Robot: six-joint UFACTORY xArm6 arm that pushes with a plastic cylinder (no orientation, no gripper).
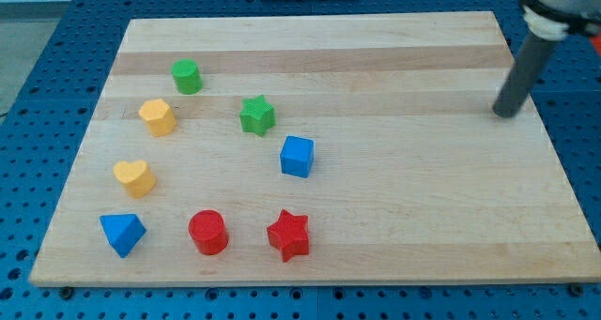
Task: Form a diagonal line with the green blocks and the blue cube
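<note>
Looking across the wooden board, the green cylinder, the green star and the blue cube already run in a rough slant from the view's upper left down toward the middle. The rod's lower end, my tip, rests near the view's right edge, well apart from every block; it is a bare rod with nothing to open or close, and it touches nothing.

The risk, as I judge it, is overdoing it. The three pieces sit nearly in line, so a firm shove could knock one out of the slant and not into it. The star's points could also make it twist under an off-centre push.

Around them the neighbours crowd in. A yellow block stands just beside the line on the view's left, with a yellow heart lower down. A red star and a red cylinder lie below the cube, so pushing it downward could run it into them. A blue wedge-like block sits at the lower left, out of the way.
</note>
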